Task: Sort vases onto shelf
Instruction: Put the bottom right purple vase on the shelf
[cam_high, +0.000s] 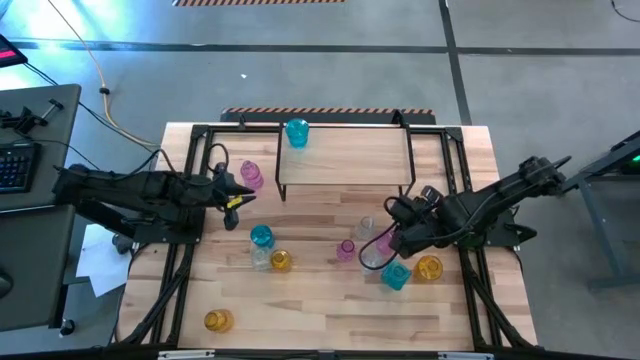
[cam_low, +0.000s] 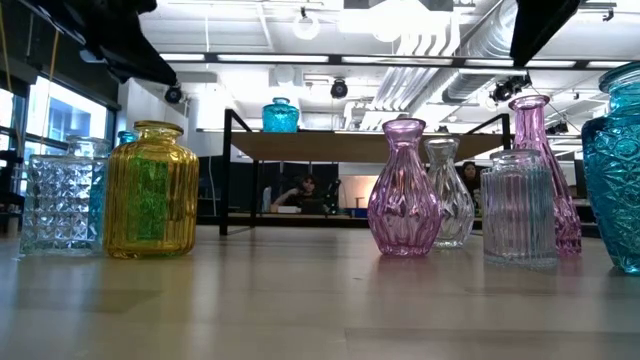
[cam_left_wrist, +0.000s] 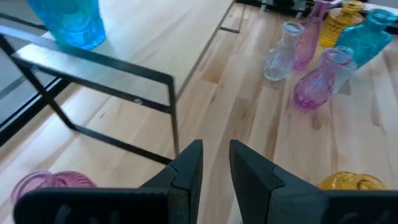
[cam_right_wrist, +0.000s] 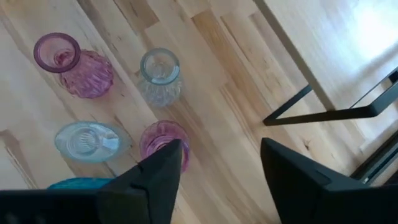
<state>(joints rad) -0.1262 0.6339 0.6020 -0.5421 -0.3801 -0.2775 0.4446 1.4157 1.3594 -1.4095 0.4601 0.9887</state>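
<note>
**One teal vase up on the shelf, the rest on the table**

The table (cam_high: 330, 310) fills the view from above, and at its far edge stands the shelf (cam_high: 345, 158), light board on black legs. One teal vase (cam_high: 297, 132) is up there, at the board's far left corner, alone.

Left arm reaches in from the left side; the left gripper (cam_high: 243, 196) hangs just off the shelf's left end, fingers (cam_left_wrist: 186, 168) a narrow gap apart and nothing between them. A pink vase (cam_high: 250, 174) stands right beside it on the table.

Right arm comes in from the right; the right gripper (cam_high: 400, 240) hangs high over the cluster in front of the shelf, jaws spread wide, released, empty. Below it in its wrist view: a tall pink vase (cam_right_wrist: 163, 138), a clear vase (cam_right_wrist: 160, 75), a squat pink one (cam_right_wrist: 74, 67).

Nearer the left, a small teal vase (cam_high: 261, 237) and an amber vase (cam_high: 281, 261) stand together. Another amber vase (cam_high: 218, 320) stands alone near the front left corner.
</note>
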